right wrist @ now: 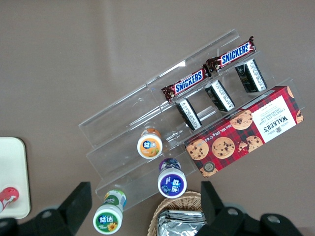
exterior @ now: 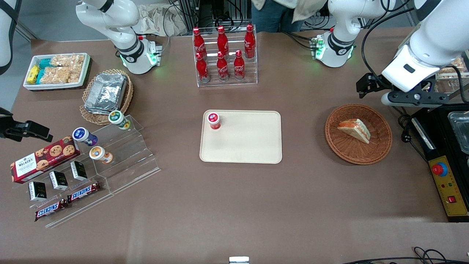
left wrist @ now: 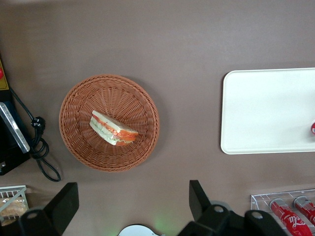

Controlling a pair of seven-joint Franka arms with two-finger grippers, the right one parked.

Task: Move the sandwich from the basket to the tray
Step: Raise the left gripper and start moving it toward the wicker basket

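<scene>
Two tool [left wrist: 133, 204] fingers spread wide—empty—high above the table, beside the basket [left wrist: 74, 142] holding the sandwich [left wrist: 113, 129].

The brown desk [exterior: 234, 205] carries the cream tray [exterior: 249, 146] at its middle, the reddish wicker basket [exterior: 381, 145] toward the working arm's end, a clear rack of red bottles [exterior: 226, 79] and a stepped clear stand [exterior: 124, 165]. The gripper [left wrist: 133, 206] hangs above the desk near the basket, jaws apart.

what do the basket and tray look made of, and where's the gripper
Basket: reddish-brown woven wicker, judging by its visible weave. Tray: smooth matte cream, probably plastic, with rounded corners and a low rim. Gripper: open, hovering above the table beside the basket.
</scene>
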